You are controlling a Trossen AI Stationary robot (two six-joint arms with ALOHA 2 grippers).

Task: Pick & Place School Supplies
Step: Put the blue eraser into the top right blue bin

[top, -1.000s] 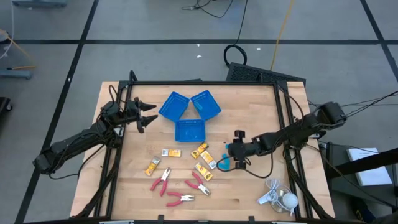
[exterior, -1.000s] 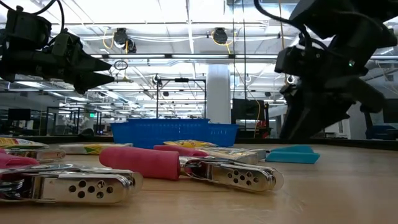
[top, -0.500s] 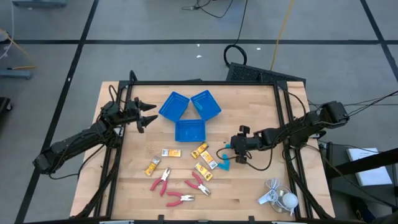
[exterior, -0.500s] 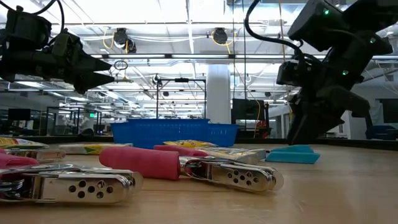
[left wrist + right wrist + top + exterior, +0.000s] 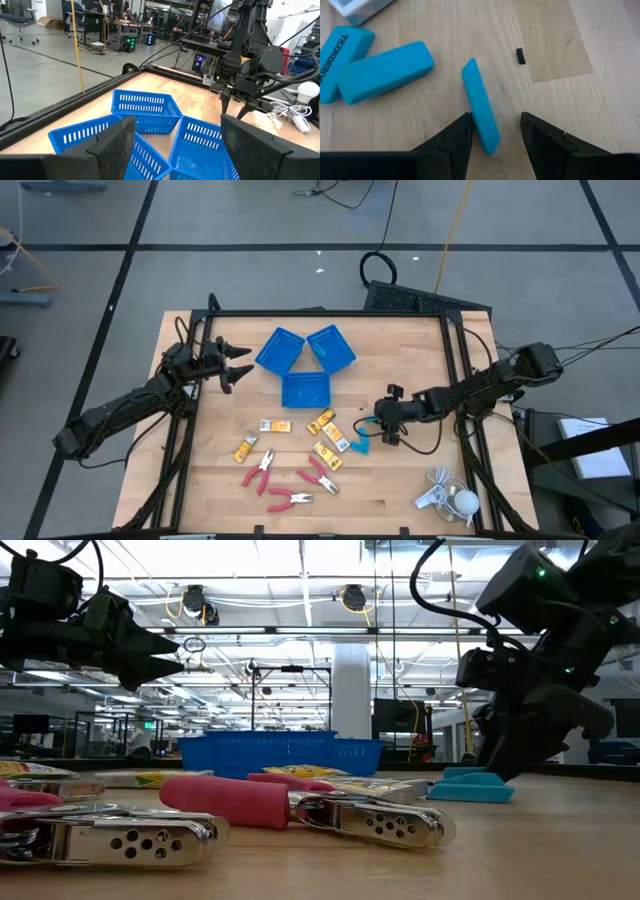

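Three blue trays [image 5: 304, 365] sit at upper centre of the table. Below them lie five yellow packets [image 5: 276, 426], three red-handled pliers [image 5: 289, 500], and three light-blue erasers [image 5: 384, 71]. One white gadget [image 5: 448, 498] lies lower right.

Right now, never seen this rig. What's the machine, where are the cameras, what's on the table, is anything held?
Two dark robot arms work at a wooden table. One camera looks straight down, one sits at table height, and one rides on each wrist.

On the table: three blue plastic trays, yellow-orange packets, three red-handled pliers, light-blue erasers and a white corded gadget.

The left hand waits open above the table's left side, holding nothing. The right hand is down at the erasers; its wrist camera shows its fingers part open on either side of one eraser standing on edge, not clamped on it.
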